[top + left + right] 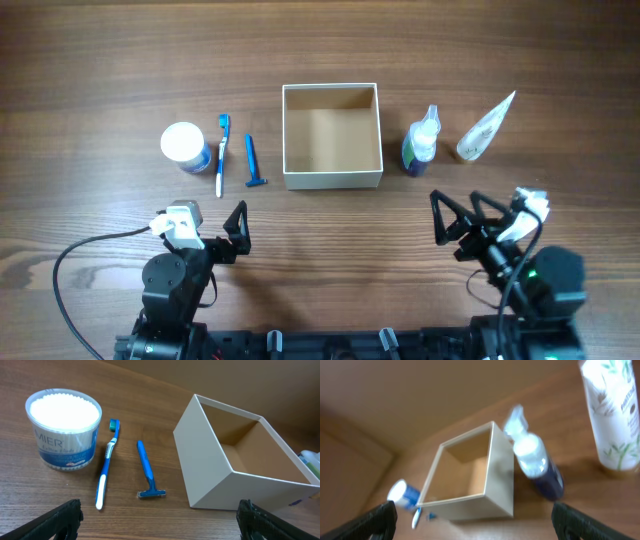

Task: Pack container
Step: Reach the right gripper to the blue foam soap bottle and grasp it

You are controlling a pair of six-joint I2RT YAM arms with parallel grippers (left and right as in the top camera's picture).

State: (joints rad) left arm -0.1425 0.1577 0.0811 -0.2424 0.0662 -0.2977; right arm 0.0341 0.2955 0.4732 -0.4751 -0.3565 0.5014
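While the left tool (pixel 212 222) and right tool (pixel 458 212) hang spread and empty, we should straddle the slim blue plastic razor (pixel 145 467) ahead of the left one crosswise, then lower it into the square cream-white cardboard box (pixel 210 470) ahead-right.

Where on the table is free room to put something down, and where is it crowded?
Free: the strip of table from the box to the left gripper and right gripper, and the box's empty inside. Crowded: left of the box by jar, toothbrush, razor; right by bottle and tube.
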